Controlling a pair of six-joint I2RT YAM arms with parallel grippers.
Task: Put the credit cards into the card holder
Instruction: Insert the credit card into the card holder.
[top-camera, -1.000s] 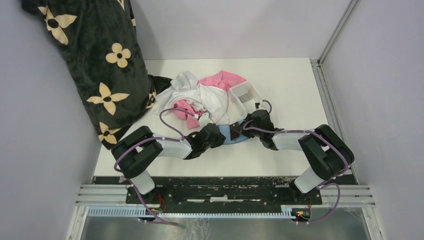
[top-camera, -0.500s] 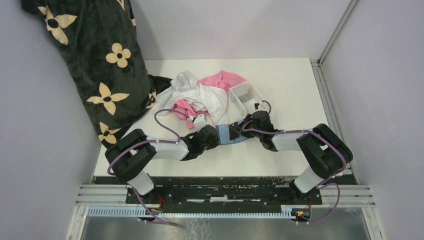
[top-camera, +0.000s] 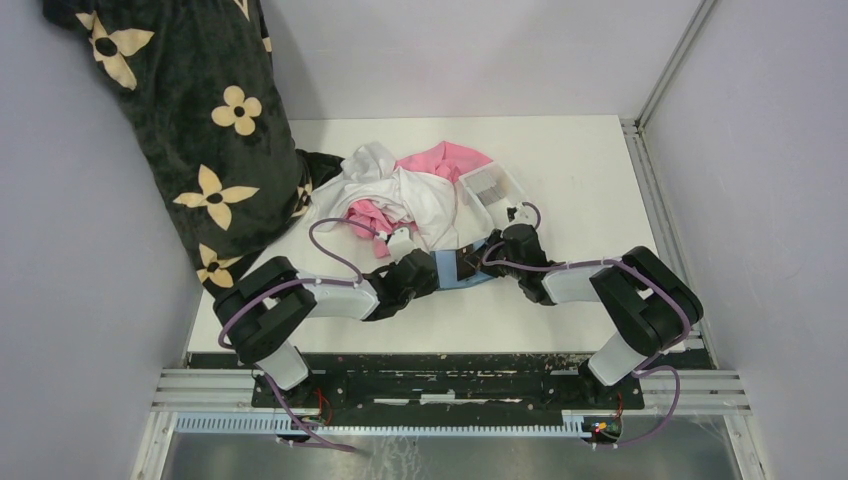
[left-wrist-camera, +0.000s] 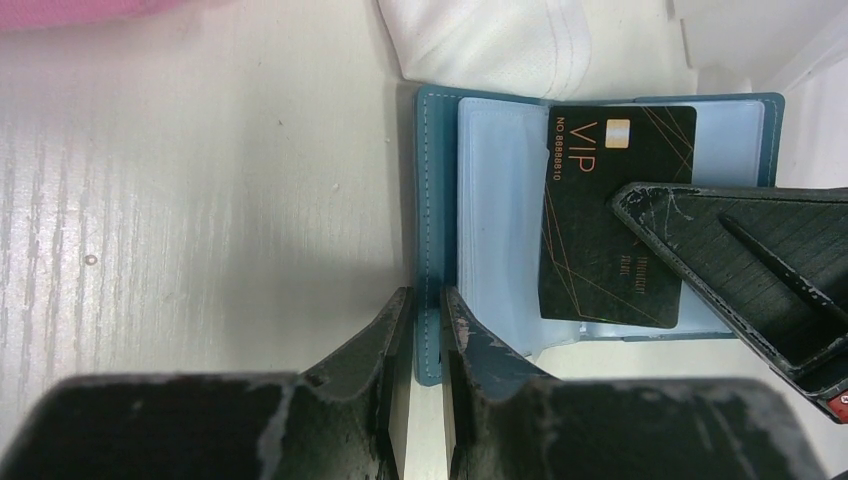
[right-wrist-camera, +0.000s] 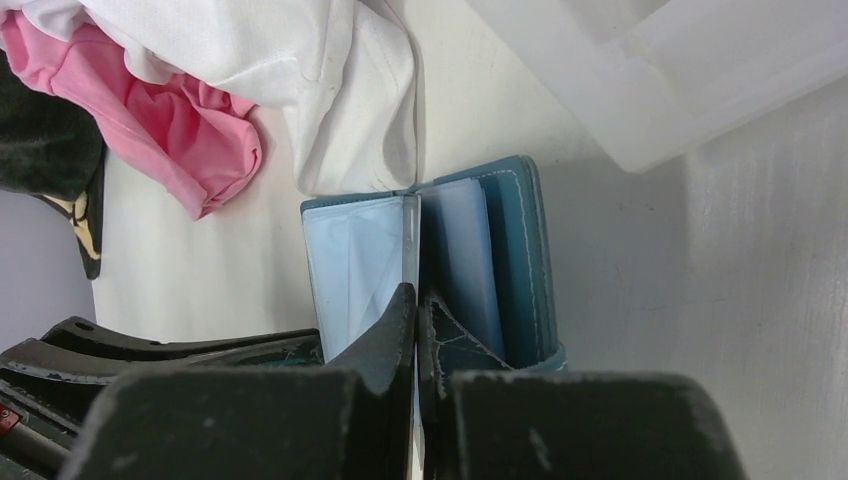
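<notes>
Well to the left of the card holder (left-wrist-camera: 431, 180), I log a dark flowered garment (top-camera: 190, 120) on the far-left part of the table (left-wrist-camera: 200, 200). A pink cloth (right-wrist-camera: 150, 110) and a white cloth (left-wrist-camera: 480, 40) lie behind the holder, and the white hem touches its far edge. Bare table runs along the holder's left side.

The left gripper (left-wrist-camera: 422, 305) pinches the holder's teal left cover edge at the near corner. The holder lies open with its clear sleeves up. A black VIP credit card (left-wrist-camera: 600, 180) sits over its right half, inside the teal border.

The right gripper (right-wrist-camera: 416, 300) has its fingers pressed together over the middle of the holder. One finger crosses the card in the left wrist view. I cannot tell whether card or sleeve is nipped.

A clear tray (right-wrist-camera: 680, 70) stands near the holder's far-right corner. Right of the holder I see bare table.
</notes>
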